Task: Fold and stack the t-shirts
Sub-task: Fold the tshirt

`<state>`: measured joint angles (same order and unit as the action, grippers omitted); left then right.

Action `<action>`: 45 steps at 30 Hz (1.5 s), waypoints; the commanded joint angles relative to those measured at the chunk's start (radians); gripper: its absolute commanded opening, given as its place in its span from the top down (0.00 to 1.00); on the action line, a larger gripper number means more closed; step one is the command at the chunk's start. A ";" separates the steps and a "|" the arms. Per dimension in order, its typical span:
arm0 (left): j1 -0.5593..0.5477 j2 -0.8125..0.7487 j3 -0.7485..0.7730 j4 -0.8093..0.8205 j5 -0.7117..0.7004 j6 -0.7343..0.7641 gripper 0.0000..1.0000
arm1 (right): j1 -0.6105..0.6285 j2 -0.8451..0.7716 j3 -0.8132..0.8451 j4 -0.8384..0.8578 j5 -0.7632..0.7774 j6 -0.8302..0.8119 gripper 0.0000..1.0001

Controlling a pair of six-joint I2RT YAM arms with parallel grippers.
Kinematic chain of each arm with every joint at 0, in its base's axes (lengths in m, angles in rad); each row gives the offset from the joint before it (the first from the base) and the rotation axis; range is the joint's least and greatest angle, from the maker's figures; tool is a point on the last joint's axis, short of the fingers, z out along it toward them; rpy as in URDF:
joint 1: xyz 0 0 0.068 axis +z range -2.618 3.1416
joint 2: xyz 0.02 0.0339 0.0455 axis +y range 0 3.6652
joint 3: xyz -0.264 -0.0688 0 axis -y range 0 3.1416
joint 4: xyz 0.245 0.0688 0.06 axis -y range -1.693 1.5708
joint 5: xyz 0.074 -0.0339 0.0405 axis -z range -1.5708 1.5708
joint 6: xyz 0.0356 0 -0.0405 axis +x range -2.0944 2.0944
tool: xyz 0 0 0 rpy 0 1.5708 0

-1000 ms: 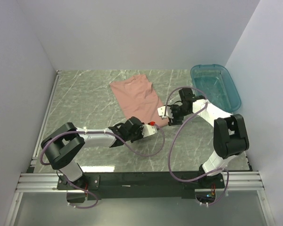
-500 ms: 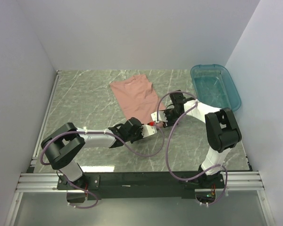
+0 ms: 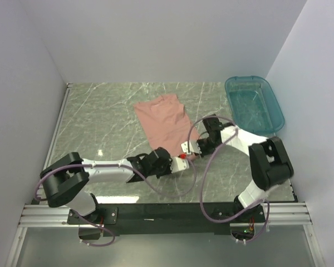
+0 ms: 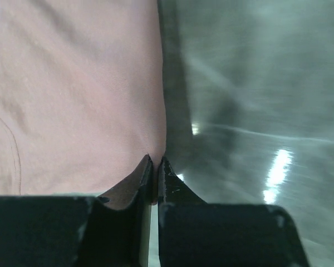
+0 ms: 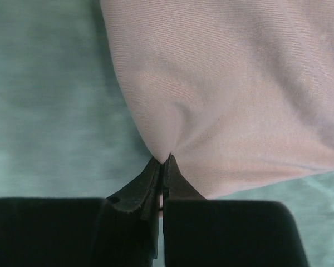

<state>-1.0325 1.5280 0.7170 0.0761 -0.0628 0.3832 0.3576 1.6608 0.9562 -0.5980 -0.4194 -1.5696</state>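
A desk [image 3: 100,111] with a dark green marbled top is spreading out in front of me, pale veins crossing it and a spot of light [image 3: 101,152] glinting on its near left part. At my far right a teal see-through tub [image 3: 255,105] is sitting on it, close beside the right wall [image 3: 317,83]. A white back wall [image 3: 167,39] is closing off the far side. A metal rail [image 3: 167,212] is running along the near edge.

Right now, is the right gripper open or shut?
Shut: the right gripper pinches the edge of the t-shirt; the wrist view shows its jaws meeting, with the cloth puckering toward them.
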 commanded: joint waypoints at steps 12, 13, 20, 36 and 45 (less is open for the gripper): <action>-0.317 -0.077 -0.004 -0.099 0.047 -0.241 1.00 | -0.045 -0.521 -0.287 -0.335 -0.128 0.137 1.00; -0.317 -0.104 -0.008 -0.093 0.040 -0.239 1.00 | -0.049 -0.527 -0.268 -0.335 -0.130 0.144 1.00; -0.105 -0.256 -0.051 -0.041 0.053 -0.164 1.00 | -0.054 -0.310 0.033 -0.278 -0.165 0.292 1.00; 0.545 -0.008 0.171 0.099 0.320 0.013 1.00 | -0.020 0.467 1.011 -0.217 -0.203 0.692 1.00; 0.652 0.076 0.206 0.156 0.351 -0.014 1.00 | 0.001 0.579 1.110 -0.059 -0.179 0.835 1.00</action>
<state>-0.3988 1.5677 0.8684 0.1818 0.2398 0.3637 0.3466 2.2181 1.9793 -0.7300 -0.6125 -0.7990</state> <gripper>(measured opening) 0.096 0.021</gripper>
